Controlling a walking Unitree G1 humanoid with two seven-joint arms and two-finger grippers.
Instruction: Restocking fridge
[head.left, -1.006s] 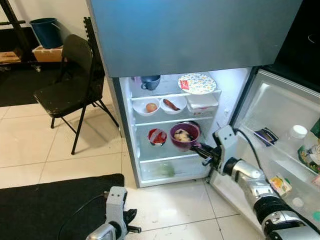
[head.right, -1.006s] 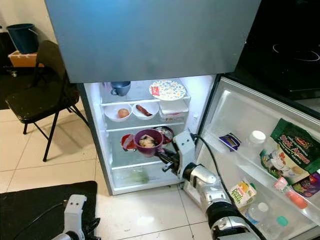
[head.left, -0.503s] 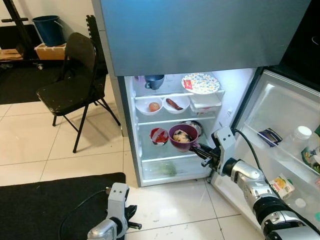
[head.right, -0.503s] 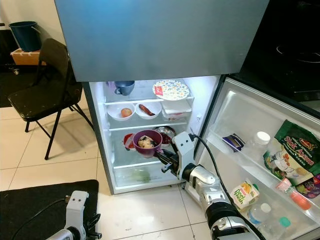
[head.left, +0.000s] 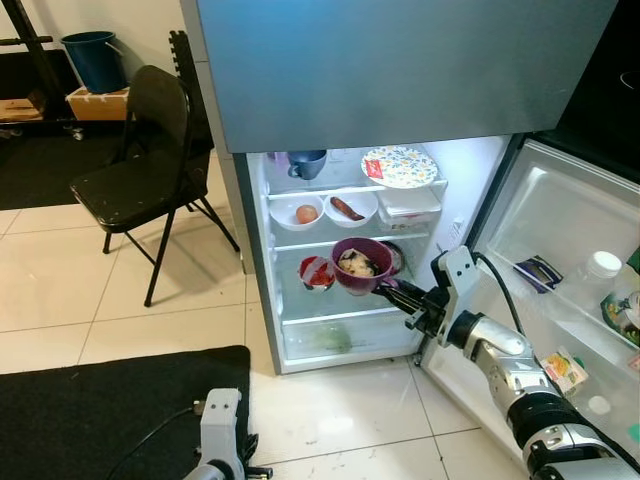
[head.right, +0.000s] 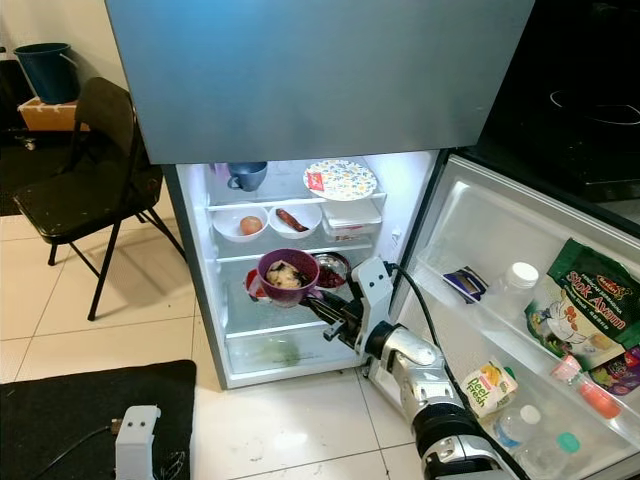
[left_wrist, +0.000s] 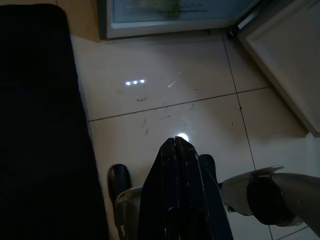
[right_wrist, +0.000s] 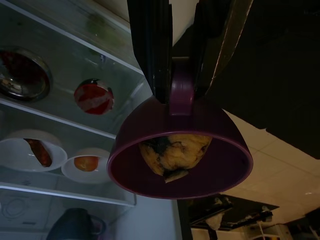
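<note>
While the fridge (head.left: 255, 270) looks mostly stocked, the right gripper (head.left: 385, 291) is clamped on the purple bowl (head.left: 360, 263) mid-frame. It's not shelved yet, and the left gripper (left_wrist: 176, 150) hangs pinched together.

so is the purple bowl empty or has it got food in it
Not empty: the purple bowl, held by its handle in the right pincer, holds a yellowish lump of food.

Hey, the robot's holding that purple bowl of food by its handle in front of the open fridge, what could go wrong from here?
The right gripper pinches only the small handle of the purple bowl, so the bowl might tip and spill its food. The shelf already holds a steel bowl and a red bowl, so setting it down could knock either one.
</note>
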